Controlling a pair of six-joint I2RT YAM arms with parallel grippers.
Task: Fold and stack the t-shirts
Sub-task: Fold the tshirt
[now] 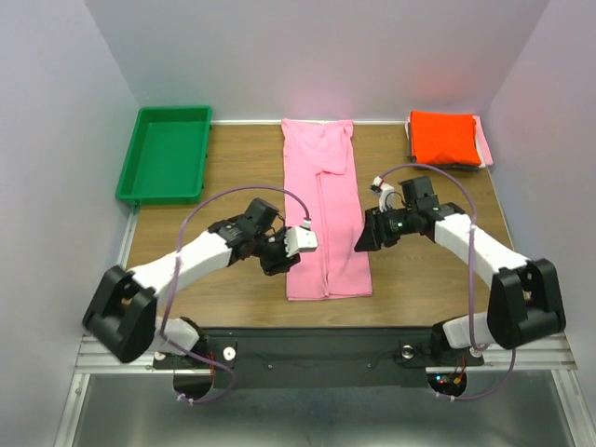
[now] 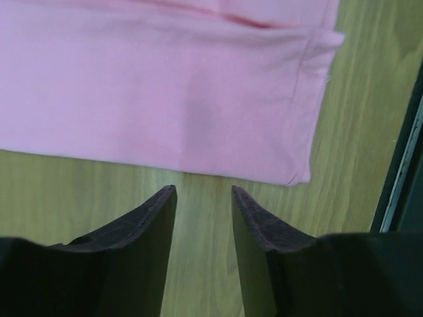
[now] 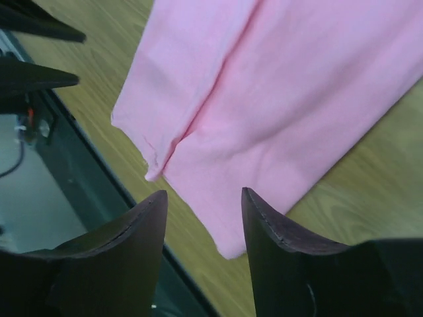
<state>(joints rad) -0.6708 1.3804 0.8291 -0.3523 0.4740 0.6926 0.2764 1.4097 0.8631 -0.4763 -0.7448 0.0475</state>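
Left fingers [image 2: 139, 231] and right fingers [image 3: 125, 241] gape, empty; pink t-shirt [image 1: 324, 214] folded lengthwise only; orange-red t-shirt [image 1: 445, 138] finished at one o'clock.

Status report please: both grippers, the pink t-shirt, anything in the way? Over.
Left gripper open, just off near-left edge of pink t-shirt. Right gripper open, at its right edge. Shirt flat, folded into long strip. Nothing blocking; green tray far left.

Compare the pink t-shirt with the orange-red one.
The pink t-shirt is a long narrow strip, folded lengthwise only; the orange-red t-shirt is a compact square. The pink t-shirt lies directly on the table; the orange-red t-shirt rests on a paler pink garment. Both are folded.
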